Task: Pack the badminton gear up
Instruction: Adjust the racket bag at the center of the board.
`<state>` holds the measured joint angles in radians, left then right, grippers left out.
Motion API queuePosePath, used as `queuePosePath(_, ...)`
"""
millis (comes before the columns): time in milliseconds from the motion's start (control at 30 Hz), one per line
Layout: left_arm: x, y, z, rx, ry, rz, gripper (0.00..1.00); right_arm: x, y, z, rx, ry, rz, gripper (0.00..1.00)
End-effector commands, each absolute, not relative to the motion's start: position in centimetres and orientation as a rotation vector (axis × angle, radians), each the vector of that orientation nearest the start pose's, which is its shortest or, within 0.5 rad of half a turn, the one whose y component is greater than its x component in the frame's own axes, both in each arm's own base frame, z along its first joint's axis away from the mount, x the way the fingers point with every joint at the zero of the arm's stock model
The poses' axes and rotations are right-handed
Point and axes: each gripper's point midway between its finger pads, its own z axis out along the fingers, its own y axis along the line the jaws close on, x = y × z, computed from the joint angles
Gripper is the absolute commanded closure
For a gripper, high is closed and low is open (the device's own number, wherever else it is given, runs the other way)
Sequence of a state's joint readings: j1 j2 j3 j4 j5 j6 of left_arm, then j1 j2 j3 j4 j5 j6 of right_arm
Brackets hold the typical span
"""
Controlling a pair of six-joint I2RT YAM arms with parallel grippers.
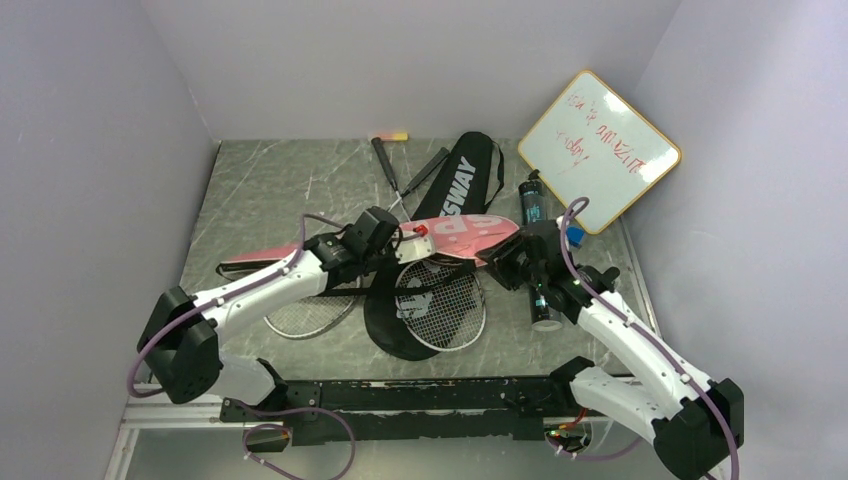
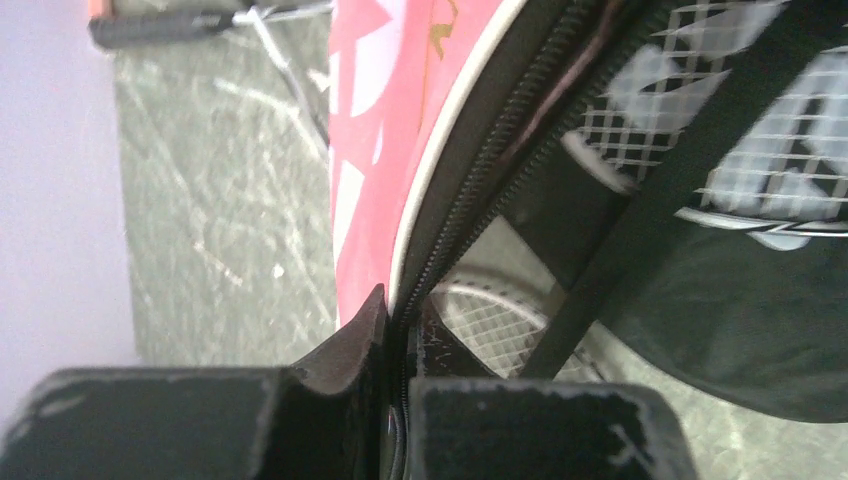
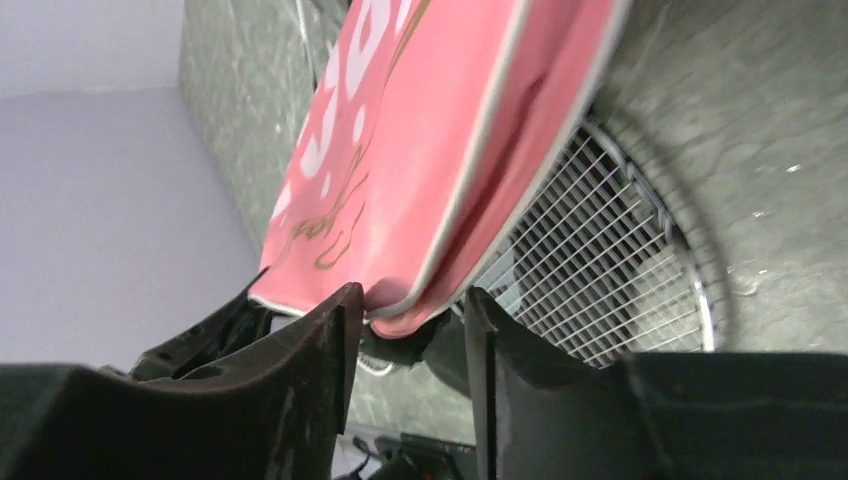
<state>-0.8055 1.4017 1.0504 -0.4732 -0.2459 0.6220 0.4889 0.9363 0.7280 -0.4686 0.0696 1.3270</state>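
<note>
The left gripper [image 2: 397,335] has its jaws drawn narrow, pinching the zippered edge of the pink "SPORT" racket cover [image 2: 370,150]. In its wrist view the zipper [image 2: 470,190] runs up and to the right from between the fingers [image 2: 345,350]. The right gripper [image 3: 412,297] has its jaws partly apart. The rounded end of the cover sits between them, lying against the left-hand finger [image 3: 325,340] with a dark gap on the other side, so it looks cradled rather than clamped.

In the overhead view the cover [image 1: 465,230] lies across the middle of the table [image 1: 260,190]. Its long axis runs left to right and rises slightly toward the right. The left gripper [image 1: 392,237] is on the long edge near mid-length, and the right gripper [image 1: 508,262] is at the right tip.

Just below the cover in that frame, a white-framed racket [image 1: 440,305] lies with its strung head partly tucked under the pink edge. A second racket head [image 1: 310,315] lies to the lower left, beneath the left arm. The black "CROSSWAY" racket cover [image 1: 468,178] lies above centre, and a dark tube [image 1: 533,200] lies on the table, running from beside the whiteboard [image 1: 600,150] at upper right down under the right gripper.

The coming move probably turns on the open zippered edge facing down toward the racket heads. The white-framed racket lies between the two grippers, and the other lies closer to the left arm.
</note>
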Motion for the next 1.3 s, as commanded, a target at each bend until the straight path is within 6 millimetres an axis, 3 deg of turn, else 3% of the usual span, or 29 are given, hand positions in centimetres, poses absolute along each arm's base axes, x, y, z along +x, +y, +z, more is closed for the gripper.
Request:
queuePosePath(0,29.1,-26.6,18.9,1.434,1.608,-0.071,0.95,25.0,19.3,20.3,0.86,2.162,1.029,0.43)
queuePosePath(100,28.3,-25.8,18.4,1.461,1.608,-0.065,0.95,25.1,17.6,22.0,0.784,2.114,0.927,0.29)
queuePosePath(267,26.9,-24.8,17.4,1.463,1.649,-0.095,0.95,23.8,16.7,24.1,0.402,2.04,0.87,0.29)
queuePosePath(400,26.4,-24.4,17.0,1.448,1.65,-0.11,0.95,21.7,16.9,23.4,0.183,2.02,0.891,0.33)
queuePosePath(533,26.3,-24.4,17.1,1.44,1.661,-0.115,0.95,20.1,17.2,22.0,0.107,2.0,0.949,0.51)
queuePosePath(633,26.1,-24.1,16.8,1.46,1.668,-0.108,0.95,19.4,16.9,21.2,0.046,1.971,0.938,0.52)
queuePosePath(733,25.8,-23.6,16.1,1.519,1.659,-0.081,0.95,19.3,16.2,21.0,0.039,1.955,0.898,0.42)
queuePosePath(867,26.3,-22.3,15.9,1.52,1.666,0.009,0.95,18.5,16.4,24.1,-0.075,1.881,0.912,0.33)
queuePosePath(1033,26.1,-21.7,15.1,1.569,1.669,0.04,0.95,18.1,16.1,26.4,-0.284,1.767,0.825,0.3)
queuePosePath(1067,26.2,-21.5,15.1,1.573,1.673,0.052,0.95,17.7,16.3,26.8,-0.355,1.733,0.819,0.27)
queuePosePath(1100,26.3,-21.2,15.0,1.571,1.678,0.068,0.95,17.4,16.6,27.2,-0.432,1.693,0.813,0.18)
queuePosePath(1167,26.7,-20.6,15.3,1.555,1.685,0.092,0.95,17.4,17.1,27.4,-0.499,1.655,0.806,0.12)
queuePosePath(1267,27.0,-20.2,16.0,1.525,1.672,0.085,0.95,18.2,17.8,27.3,-0.595,1.659,0.773,0.11)
